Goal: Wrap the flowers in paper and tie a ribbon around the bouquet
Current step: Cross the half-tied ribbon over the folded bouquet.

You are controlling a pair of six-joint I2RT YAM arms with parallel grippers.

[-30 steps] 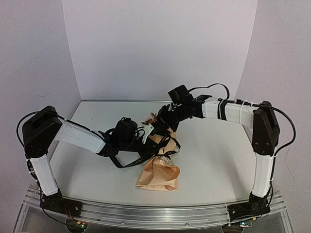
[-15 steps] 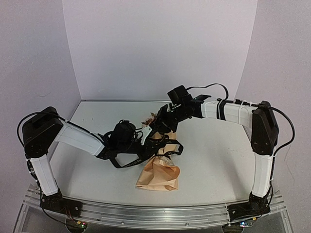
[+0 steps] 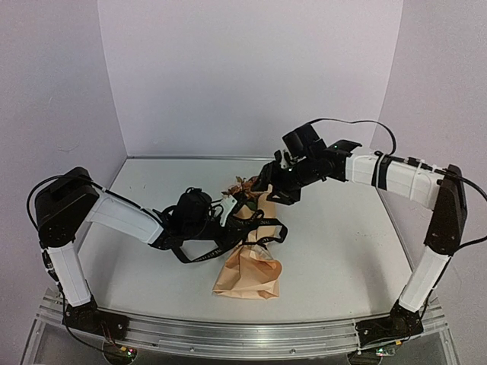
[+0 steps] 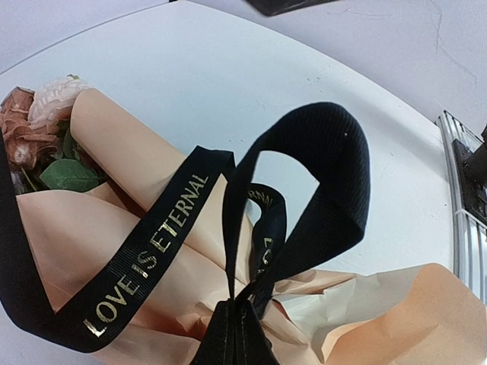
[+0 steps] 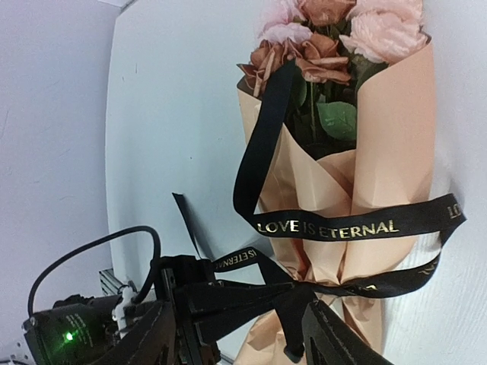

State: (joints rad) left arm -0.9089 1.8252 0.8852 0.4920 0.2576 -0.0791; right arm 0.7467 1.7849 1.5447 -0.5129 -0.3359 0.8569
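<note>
Just ahead of the left end effector [image 4: 236,342], which is clamped on the black ribbon [image 4: 152,258], the bouquet [image 3: 247,270] lies on the desk [image 3: 342,251] with the ribbon slack around it. The right end effector [image 5: 247,342] hangs over it, fingers spread and empty. To cinch well, it should probably grip the ribbon's other side and pull low and steady, opposite the left and clear of the flowers [image 5: 319,30].

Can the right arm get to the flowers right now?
Probably yes. The right tool is open close by, and the flowers stick out of the paper uncovered. One ribbon strand lies across their edge, so it might snag.
</note>
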